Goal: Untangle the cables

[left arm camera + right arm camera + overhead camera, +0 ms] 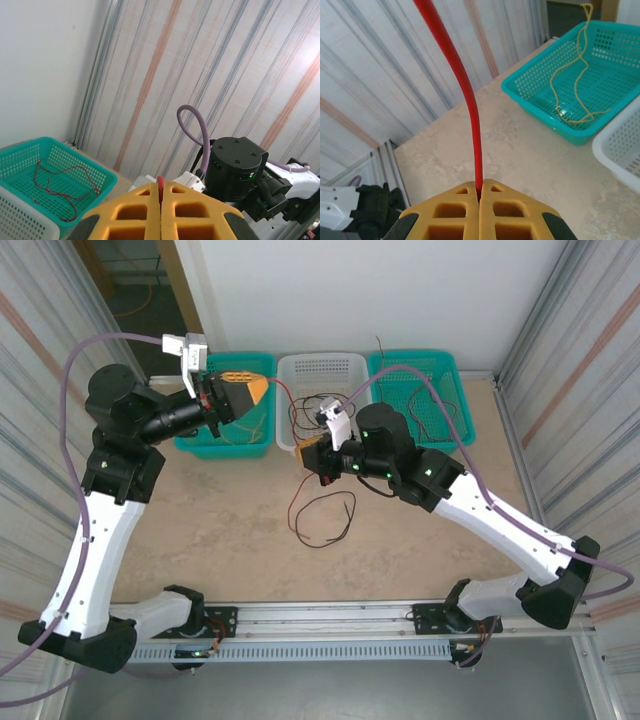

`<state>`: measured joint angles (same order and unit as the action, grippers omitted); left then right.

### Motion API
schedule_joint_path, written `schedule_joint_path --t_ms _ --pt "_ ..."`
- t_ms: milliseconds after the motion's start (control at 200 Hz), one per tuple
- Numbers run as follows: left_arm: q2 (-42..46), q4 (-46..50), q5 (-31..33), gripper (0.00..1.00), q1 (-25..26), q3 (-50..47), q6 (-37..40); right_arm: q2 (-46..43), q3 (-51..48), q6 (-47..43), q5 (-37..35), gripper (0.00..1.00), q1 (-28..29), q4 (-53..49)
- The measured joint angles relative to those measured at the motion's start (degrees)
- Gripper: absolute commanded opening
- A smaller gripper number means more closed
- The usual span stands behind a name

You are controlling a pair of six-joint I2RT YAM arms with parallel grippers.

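Note:
A thin red cable (471, 110) is stretched between both grippers. My left gripper (262, 390) hangs above the left green basket (192, 445), shut on one end; the red tip (160, 181) pokes out between its orange fingers (135, 210). My right gripper (303, 455) sits near the table's middle, shut on the same cable, which rises from its closed jaws toward the upper left in the right wrist view. A black cable (351, 508) lies in a loose loop on the table below the right gripper. More dark cables (318, 410) are bunched in the white basket (322, 365).
A yellow cable (577, 75) lies in the left green basket (540, 107). The right green basket (75, 150) holds a dark reddish cable (60, 180). Corrugated walls stand on both sides. The right arm's black joint (235, 167) is close in front of the left gripper.

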<state>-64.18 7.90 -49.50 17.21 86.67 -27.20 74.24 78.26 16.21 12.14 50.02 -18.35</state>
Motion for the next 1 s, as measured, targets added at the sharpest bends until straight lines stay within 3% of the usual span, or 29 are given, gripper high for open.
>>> schedule_joint_path --t_ms 35,65,235,336,491,671,857,1002 --pt "0.0 -0.3 0.4 0.39 -0.1 -0.4 0.0 -0.5 -0.6 0.5 0.0 0.00 -0.8 0.3" --pt "0.0 -0.7 0.8 0.46 -0.3 -0.7 -0.2 -0.9 -1.0 1.0 -0.1 0.00 -1.4 0.3" --pt "0.7 -1.6 3.5 0.66 -0.3 -3.3 -0.5 -2.9 -2.4 1.8 -1.6 0.00 -3.3 0.1" --pt "2.0 -0.9 7.2 0.72 -0.3 -5.6 0.4 -3.7 -2.4 1.8 -2.7 0.00 -4.4 -0.5" --pt "5.6 0.3 13.7 0.70 -0.3 -10.9 0.7 -4.2 -1.0 1.8 -5.6 0.00 -7.9 -3.0" --pt "7.6 -1.3 15.6 0.61 0.3 -19.5 -2.2 -4.7 2.1 1.9 -9.0 0.00 -12.3 -5.2" --pt "7.2 -0.1 19.3 0.54 5.2 -25.6 -2.6 -4.7 7.8 1.9 -12.9 0.00 -19.3 -9.2" --pt "5.9 1.3 22.9 0.55 9.4 -26.4 -1.5 -3.0 14.3 2.5 -14.6 0.00 -26.6 -11.9"
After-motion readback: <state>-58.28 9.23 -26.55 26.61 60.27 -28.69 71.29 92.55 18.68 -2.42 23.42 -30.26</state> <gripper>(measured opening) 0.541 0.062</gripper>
